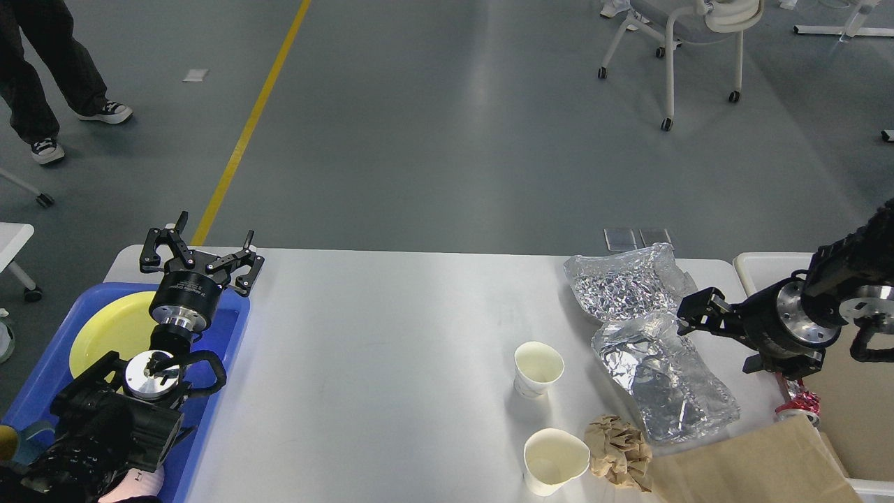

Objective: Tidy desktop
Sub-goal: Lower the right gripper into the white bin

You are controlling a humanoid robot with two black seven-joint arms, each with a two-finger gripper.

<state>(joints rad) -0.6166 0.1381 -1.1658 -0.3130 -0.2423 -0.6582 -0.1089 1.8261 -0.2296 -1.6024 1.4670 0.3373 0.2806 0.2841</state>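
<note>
Head view: the large white tabletop fills the lower half of the frame, its far edge running across the middle and grey floor beyond it. At the lower left a blue tray sits on the tabletop's left end with a yellow plate inside it. The left tool hangs above the tray's far right corner, its fingers spread wide and holding nothing. At the right of the frame the right tool comes in from the right edge, pointing left; its dark fingertips lie just beside, perhaps touching, the far right end of a crumpled clear-and-silver foil bag, but I cannot tell whether they are spread or pressed together, nor whether they grip the bag. A second silvery foil bag lies just behind the first, near the tabletop's far right corner. Left of the nearer bag stands an upright white paper cup, and lower in the frame another paper cup stands with a ball of crumpled brown paper touching its right side. A brown paper bag lies at the lower right corner. A crushed red can shows just below the right arm's wrist. A white-framed chair on castors stands on the floor at the upper right, and a person's legs show at the upper left.
</note>
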